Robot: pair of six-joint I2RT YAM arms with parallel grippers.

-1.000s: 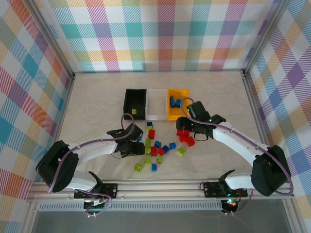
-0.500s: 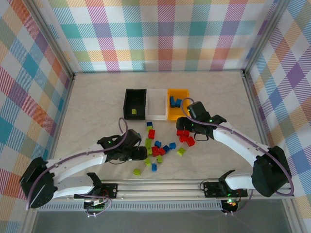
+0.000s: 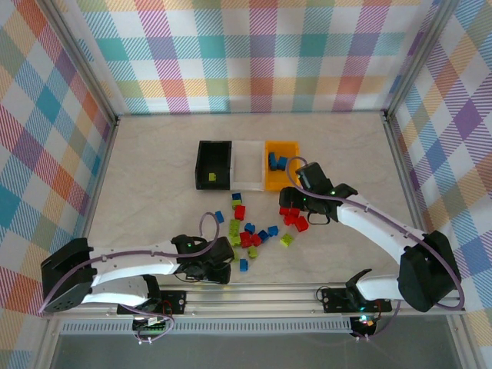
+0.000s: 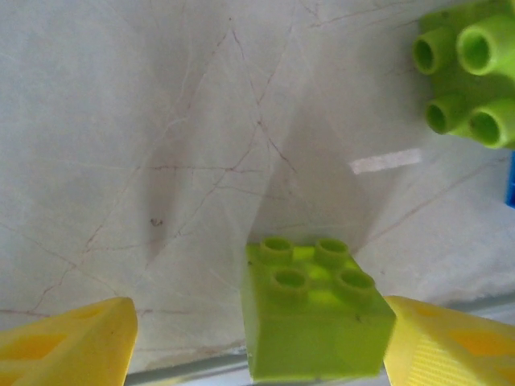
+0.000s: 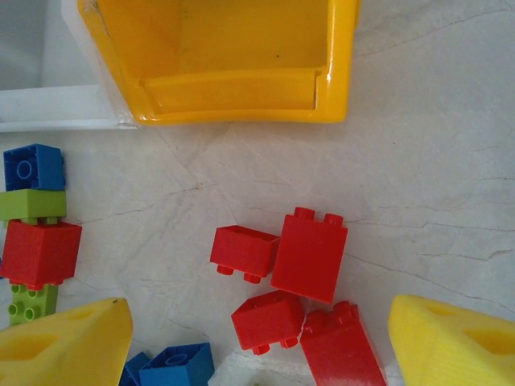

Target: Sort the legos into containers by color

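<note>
Reaching low along the near edge of the worktop (image 3: 154, 169), the left gripper (image 3: 221, 269) sits with its fingers spread apart. In the left wrist view, the left gripper (image 4: 257, 326) has a lime green brick (image 4: 315, 318) lying on its side on the worktop between its yellow fingers (image 4: 68, 346). The brick is well clear of one finger and hard against or just beside the other; which of the two I cannot tell. A second lime green brick (image 4: 465, 72) lies on its side farther off, studs toward the camera.

The right gripper (image 3: 298, 204) hangs over a cluster of red bricks (image 3: 292, 217) just in front of the orange-yellow bin (image 3: 294, 165). From the right wrist camera, the right gripper (image 5: 259, 314) is wide open, with four red bricks (image 5: 310, 256) lying on the worktop between and ahead of its fingers (image 5: 455, 346), none of them gripped. The rim of the orange-yellow bin (image 5: 342, 64) stands beyond them, touching the white bin (image 5: 48, 104).

The three bins stand side by side in a row: black bin (image 3: 201, 163), white bin (image 3: 247, 183), then the orange-yellow one. Blue bricks (image 3: 275, 161) lie in the orange-yellow bin, and one lime green brick (image 3: 212, 177) lies in the black bin. The loose legos (image 3: 250, 234), red, blue and lime green mixed, are scattered on the worktop between the two arms.
</note>
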